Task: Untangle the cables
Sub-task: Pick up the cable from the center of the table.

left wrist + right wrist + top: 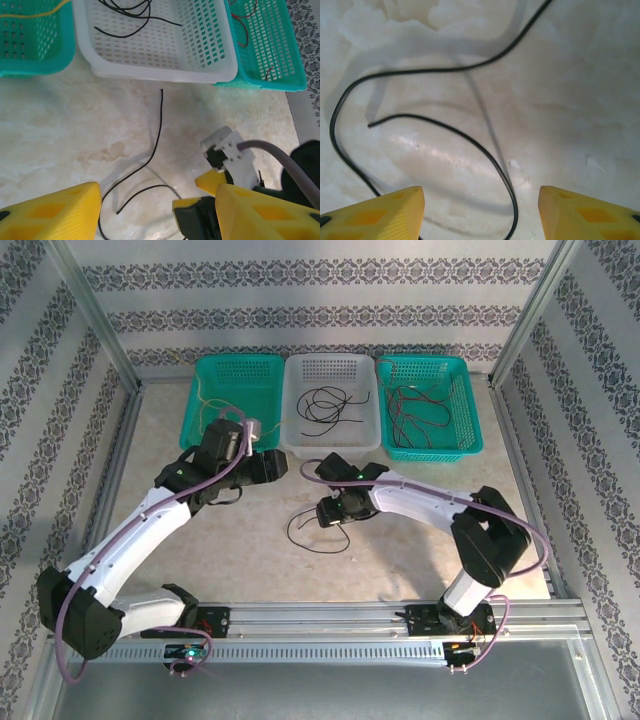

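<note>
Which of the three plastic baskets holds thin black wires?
The white perforated basket in the middle; the left teal basket holds yellow wire, the right teal basket red wires.

Three baskets stood in a row along the far edge of the desk: the left basket, middle basket and right basket side by side, with cables lying in each. A loose cable lay on the desk before the middle basket, under the right gripper, the left gripper just to its left.
</note>
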